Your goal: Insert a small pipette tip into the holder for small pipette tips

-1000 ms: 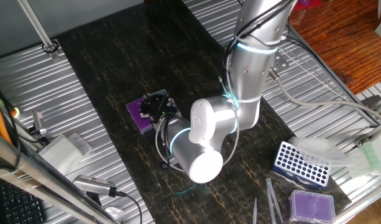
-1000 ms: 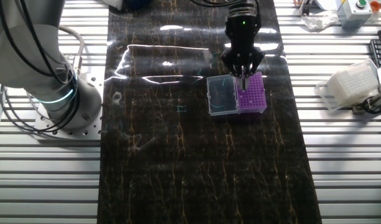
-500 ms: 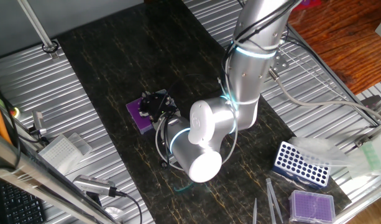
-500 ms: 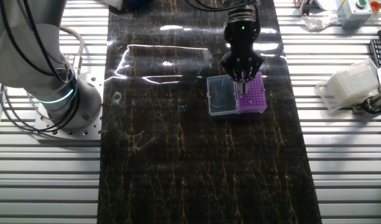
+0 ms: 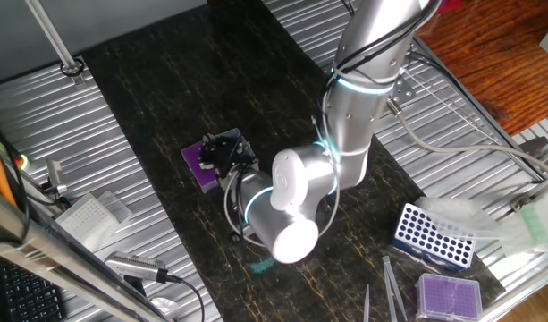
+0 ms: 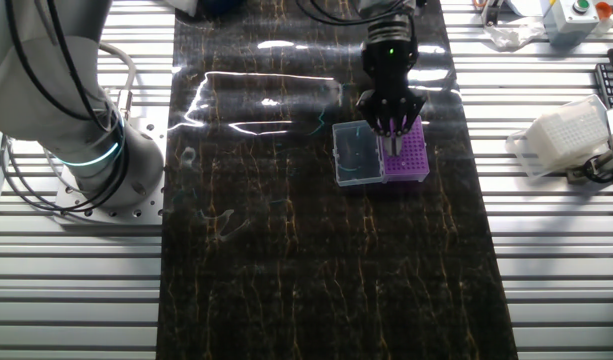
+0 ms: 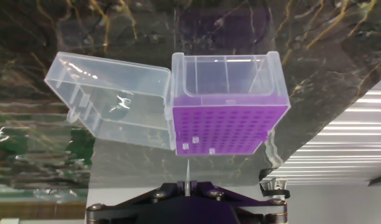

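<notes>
Pinching the small pipette tip (image 7: 187, 171) between narrow fingers, the end effector (image 6: 391, 128) hovers just above the purple holder (image 7: 226, 129); its fingertips are at the bottom of the hand view.

A robotics lab bench set up with pipetting supplies.

The counter (image 6: 546, 250) is built of ribbed aluminium profiles with a dark marbled mat (image 6: 316, 250) down its middle, and a silver robot arm (image 5: 345, 134) is bolted to it. Laboratory plasticware lies around: a deep-purple pipette-tip rack (image 7: 227, 127) with a clear hinged lid (image 7: 109, 99), a blue-and-white rack (image 5: 432, 237) with large round holes, a paler lilac rack (image 5: 448, 295) and a clear tip box (image 6: 566, 135). Cables (image 5: 452, 148) run across the metal, and a keyboard corner (image 6: 611, 85) shows at the edge.
</notes>
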{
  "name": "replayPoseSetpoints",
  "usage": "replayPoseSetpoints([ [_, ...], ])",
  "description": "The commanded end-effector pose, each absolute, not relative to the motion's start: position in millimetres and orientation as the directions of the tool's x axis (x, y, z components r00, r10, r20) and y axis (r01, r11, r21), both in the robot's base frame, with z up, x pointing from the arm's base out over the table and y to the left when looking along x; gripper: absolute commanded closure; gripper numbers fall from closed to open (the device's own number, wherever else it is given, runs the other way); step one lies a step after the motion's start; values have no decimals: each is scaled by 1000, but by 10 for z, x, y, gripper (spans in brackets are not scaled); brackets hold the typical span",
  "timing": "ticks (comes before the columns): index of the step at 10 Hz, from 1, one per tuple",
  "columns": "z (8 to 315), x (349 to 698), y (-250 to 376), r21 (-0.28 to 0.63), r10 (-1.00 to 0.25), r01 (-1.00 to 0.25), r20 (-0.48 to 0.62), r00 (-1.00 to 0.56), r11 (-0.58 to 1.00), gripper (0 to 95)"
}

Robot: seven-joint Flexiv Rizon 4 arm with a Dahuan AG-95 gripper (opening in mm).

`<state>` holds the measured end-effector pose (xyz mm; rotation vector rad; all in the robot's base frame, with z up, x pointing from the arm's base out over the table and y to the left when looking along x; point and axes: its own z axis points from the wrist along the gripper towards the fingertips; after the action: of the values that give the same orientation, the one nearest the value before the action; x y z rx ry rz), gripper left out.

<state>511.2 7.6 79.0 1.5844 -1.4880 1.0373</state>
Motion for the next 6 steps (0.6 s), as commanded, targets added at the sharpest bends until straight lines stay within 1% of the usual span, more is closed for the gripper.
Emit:
replayPoseSetpoints([
  [1,765,5088,34,-33,-422,-995,906,9,-93,950],
  [6,693,5097,-18,-46,-423,-993,906,6,-113,950],
])
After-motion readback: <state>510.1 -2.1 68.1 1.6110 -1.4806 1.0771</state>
